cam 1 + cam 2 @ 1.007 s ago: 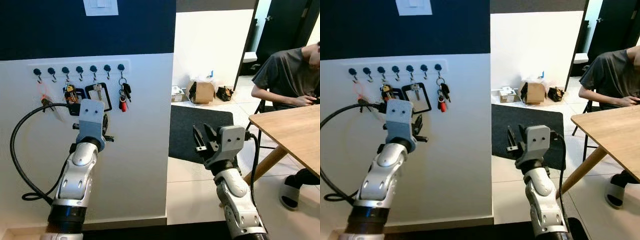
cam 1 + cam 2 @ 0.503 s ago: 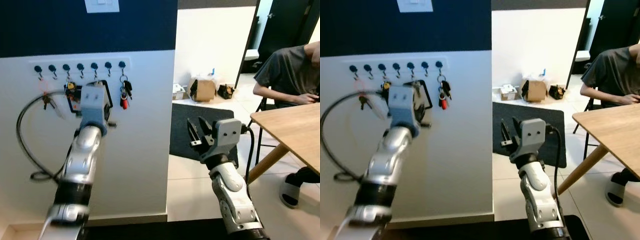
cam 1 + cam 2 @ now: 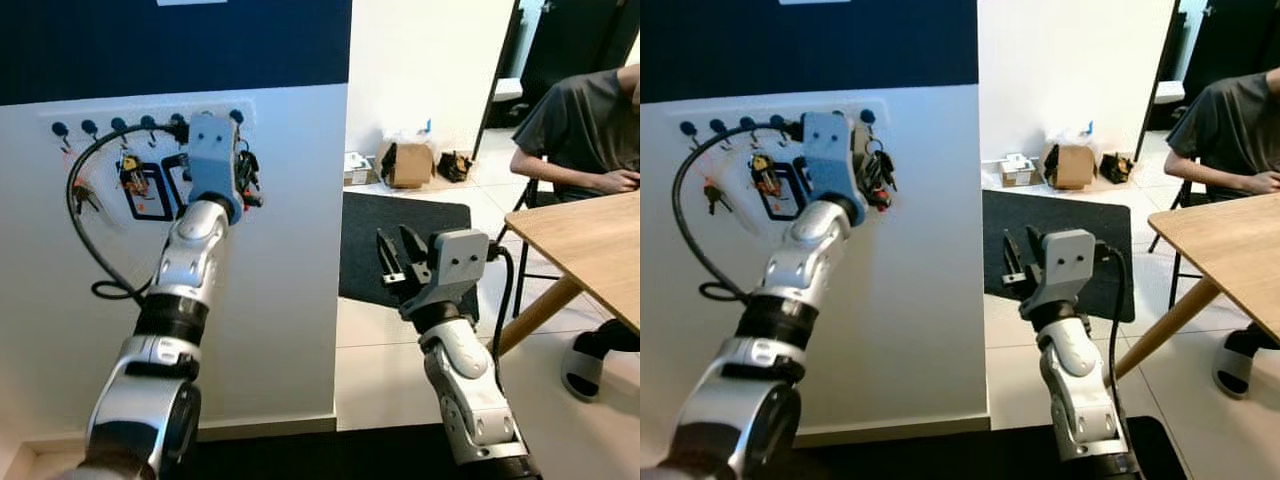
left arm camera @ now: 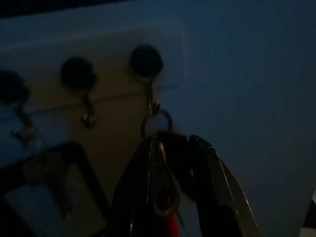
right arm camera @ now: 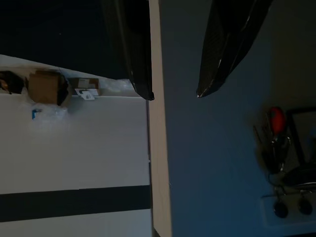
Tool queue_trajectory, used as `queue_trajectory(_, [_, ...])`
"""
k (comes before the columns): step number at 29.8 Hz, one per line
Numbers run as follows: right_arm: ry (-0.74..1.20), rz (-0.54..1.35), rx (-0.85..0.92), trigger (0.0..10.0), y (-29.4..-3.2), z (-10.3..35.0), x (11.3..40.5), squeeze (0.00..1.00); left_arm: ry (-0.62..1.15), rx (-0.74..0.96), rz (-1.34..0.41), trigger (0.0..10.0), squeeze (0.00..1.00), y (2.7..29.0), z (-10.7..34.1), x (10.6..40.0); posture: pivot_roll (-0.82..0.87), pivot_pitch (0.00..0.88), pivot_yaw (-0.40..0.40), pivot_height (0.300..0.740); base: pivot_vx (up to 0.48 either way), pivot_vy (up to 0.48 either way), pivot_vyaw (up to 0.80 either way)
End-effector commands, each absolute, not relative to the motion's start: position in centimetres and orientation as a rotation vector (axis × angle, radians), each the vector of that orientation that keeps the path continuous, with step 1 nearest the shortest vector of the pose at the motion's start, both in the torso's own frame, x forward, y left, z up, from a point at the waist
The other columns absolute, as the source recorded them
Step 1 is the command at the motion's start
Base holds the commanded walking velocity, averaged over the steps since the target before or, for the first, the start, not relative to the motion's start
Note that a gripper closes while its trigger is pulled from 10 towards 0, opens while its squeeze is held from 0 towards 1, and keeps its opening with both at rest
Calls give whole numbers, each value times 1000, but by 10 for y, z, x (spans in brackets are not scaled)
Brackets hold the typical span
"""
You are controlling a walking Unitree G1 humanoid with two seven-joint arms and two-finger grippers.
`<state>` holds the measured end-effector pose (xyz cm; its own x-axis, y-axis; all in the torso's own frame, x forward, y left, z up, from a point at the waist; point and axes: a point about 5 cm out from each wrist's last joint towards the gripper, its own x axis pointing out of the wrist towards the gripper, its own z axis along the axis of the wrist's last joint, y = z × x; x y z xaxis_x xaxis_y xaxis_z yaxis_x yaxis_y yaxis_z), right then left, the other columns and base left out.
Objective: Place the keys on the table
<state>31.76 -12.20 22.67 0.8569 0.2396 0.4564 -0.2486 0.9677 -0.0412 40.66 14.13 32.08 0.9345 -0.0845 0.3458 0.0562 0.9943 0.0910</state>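
A bunch of keys [image 3: 248,180] with a red fob hangs by its ring [image 4: 157,117] from the rightmost hook [image 4: 146,60] of a wall rack. My left gripper [image 4: 172,141] is raised to it and stands open, one finger [image 4: 136,187] on each side of the bunch. The other finger [image 4: 219,187] lies just beside the keys. My right gripper [image 3: 397,245] is held low in front of me, open and empty, pointing toward the wall. The wooden table [image 3: 590,250] is at the right.
More keys [image 3: 128,166] and a black badge holder [image 3: 148,192] hang on the rack's other hooks. A person [image 3: 575,125] sits at the table's far side. A dark mat [image 3: 400,235] and a cardboard box [image 3: 405,162] lie on the tiled floor beyond.
My left arm has risen and swung right along the rack, from the badge holder to the rightmost key bunch. The right gripper has barely moved. The camera shifted slightly.
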Motion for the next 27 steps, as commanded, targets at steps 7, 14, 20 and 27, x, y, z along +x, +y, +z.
queue_trajectory(7, [-454,232,20,10000,-127,222,310,0,-362,79,-30,10000,0,157,327,413,-25,164,104,740,0,0,0])
queue_trajectory(14, [-449,228,18,10000,-128,222,308,0,-368,92,1,10000,0,164,326,416,-30,161,105,740,0,0,0])
queue_trajectory(20, [-443,233,18,10000,-127,221,307,0,-399,92,20,10000,0,180,331,412,-31,157,105,740,0,0,0])
queue_trajectory(27, [-441,237,19,10000,-126,221,308,0,-414,87,36,10000,0,188,330,409,-26,156,98,740,0,0,0])
